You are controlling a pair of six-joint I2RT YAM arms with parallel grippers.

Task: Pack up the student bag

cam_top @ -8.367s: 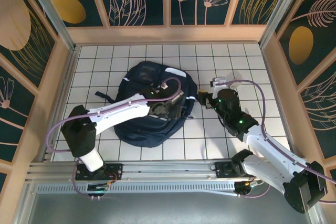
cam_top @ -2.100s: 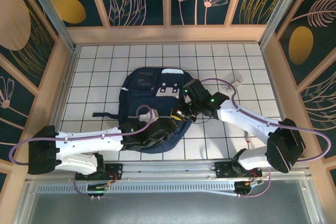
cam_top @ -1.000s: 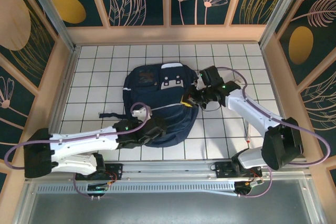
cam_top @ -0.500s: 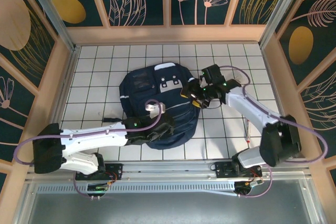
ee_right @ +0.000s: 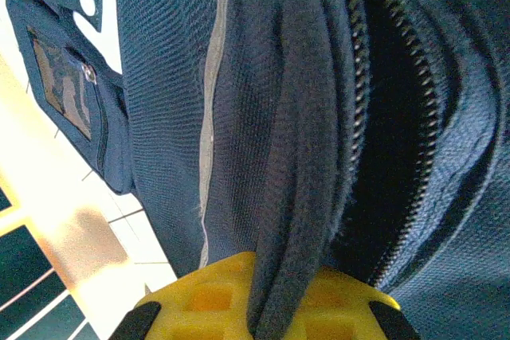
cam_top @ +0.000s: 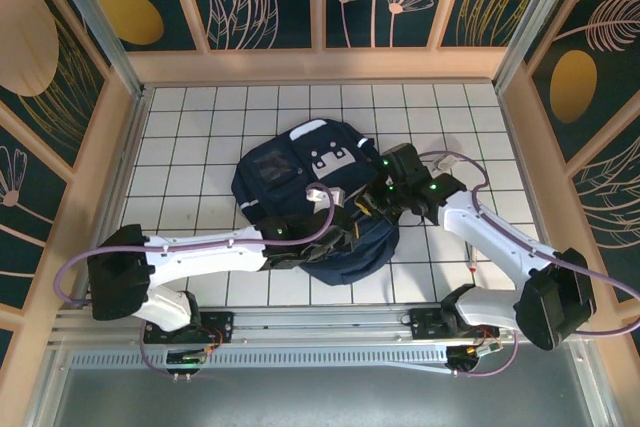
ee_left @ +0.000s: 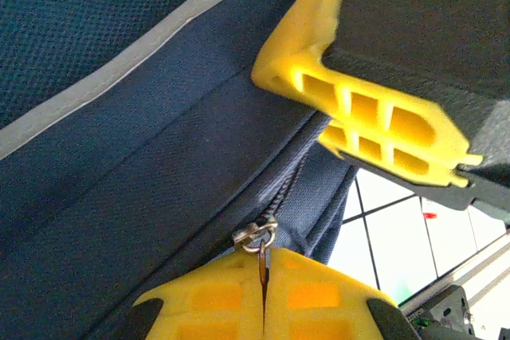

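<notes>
Student bag (cam_top: 290,162), a large navy-blue fabric backpack with grey reflective stripes, lies on the white tiled table (cam_top: 190,127) beneath both sets of fingers. Its main zip (ee_right: 360,45) gapes, and nothing shows inside, so packing looks barely begun. Your left gripper (ee_left: 264,280) presses its fingers together on the small metal zip pull (ee_left: 256,236). Your right gripper (ee_right: 267,296) pinches a fabric fold beside the teeth.

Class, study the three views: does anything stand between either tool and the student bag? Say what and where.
Nothing visible does. The left tool is shut on the zipper pull of the student bag, and the right tool is shut on a fabric fold of it.
</notes>
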